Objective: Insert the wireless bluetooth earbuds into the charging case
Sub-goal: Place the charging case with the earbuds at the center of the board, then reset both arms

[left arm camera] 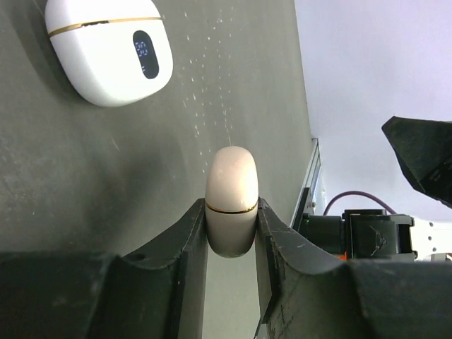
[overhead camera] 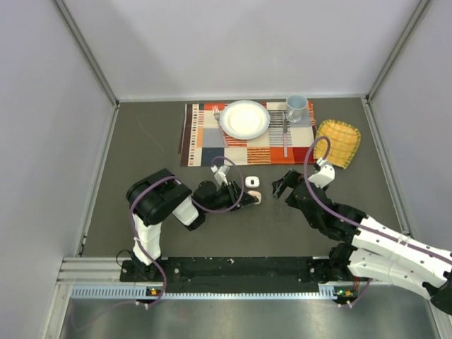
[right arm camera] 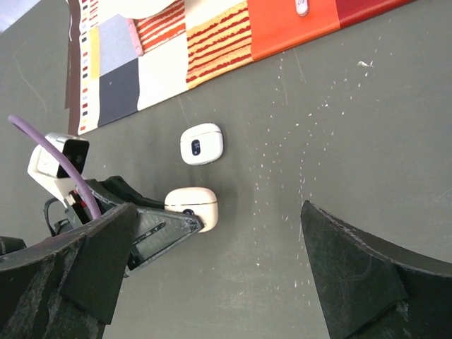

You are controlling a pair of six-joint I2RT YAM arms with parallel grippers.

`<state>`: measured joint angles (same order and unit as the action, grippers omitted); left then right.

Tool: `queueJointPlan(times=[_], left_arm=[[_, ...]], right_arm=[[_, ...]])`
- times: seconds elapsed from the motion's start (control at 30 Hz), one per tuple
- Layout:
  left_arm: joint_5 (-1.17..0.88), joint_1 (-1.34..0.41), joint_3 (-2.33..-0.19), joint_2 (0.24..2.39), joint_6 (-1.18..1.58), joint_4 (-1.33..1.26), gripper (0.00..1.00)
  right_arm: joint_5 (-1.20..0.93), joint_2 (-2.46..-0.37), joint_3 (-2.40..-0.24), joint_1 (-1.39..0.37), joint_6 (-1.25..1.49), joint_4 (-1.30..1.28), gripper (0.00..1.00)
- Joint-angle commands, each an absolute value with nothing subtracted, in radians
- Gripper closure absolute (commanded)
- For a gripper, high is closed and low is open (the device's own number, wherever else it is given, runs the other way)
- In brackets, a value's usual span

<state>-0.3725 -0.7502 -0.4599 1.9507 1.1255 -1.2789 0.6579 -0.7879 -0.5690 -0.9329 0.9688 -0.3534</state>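
A pinkish-beige charging case (left arm camera: 231, 185) with a thin gold seam is closed and clamped between the fingers of my left gripper (overhead camera: 248, 200), low over the dark table. In the right wrist view the same case (right arm camera: 194, 203) pokes out past the left fingers (right arm camera: 152, 236). A closed white charging case (overhead camera: 252, 181) with a small lit display lies on the table just beyond it, untouched. My right gripper (overhead camera: 281, 182) hangs open a short way to the right of both cases, holding nothing. No earbuds show in any view.
Farther back lies a patchwork placemat (overhead camera: 205, 145) carrying a white plate (overhead camera: 245, 119), a fork (overhead camera: 217, 114), a knife (overhead camera: 284, 138) and a blue mug (overhead camera: 296, 107). A yellow cloth (overhead camera: 337, 143) sits at the right. Grey walls enclose the table.
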Motion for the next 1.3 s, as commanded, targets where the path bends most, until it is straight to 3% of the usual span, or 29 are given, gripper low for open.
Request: queueJointPlan(times=[0.0,0.47,0.93,1.27], left_arm=[[-0.351,-0.756,-0.469,1.922,1.114,-1.263,0.67],[-0.278,-0.769,-0.469,1.835,1.017,-1.022,0.57],[-0.296,-0.781,-0.385,1.763,0.973,-0.980,0.56],[-0.233,-0.815,-0.299,1.479,0.862,-0.758,0.55]], right_arm=[[0.681,-0.761,-0.575,-0.925,0.956,-0.350,0.01],[0.695,-0.687,-0.546,-0.925,0.982,-0.356,0.01],[0.709,-0.653,-0.526,-0.925,1.005,-0.365,0.01],[0.719,-0.666,-0.523,-0.925,1.009,-0.368,0.01]])
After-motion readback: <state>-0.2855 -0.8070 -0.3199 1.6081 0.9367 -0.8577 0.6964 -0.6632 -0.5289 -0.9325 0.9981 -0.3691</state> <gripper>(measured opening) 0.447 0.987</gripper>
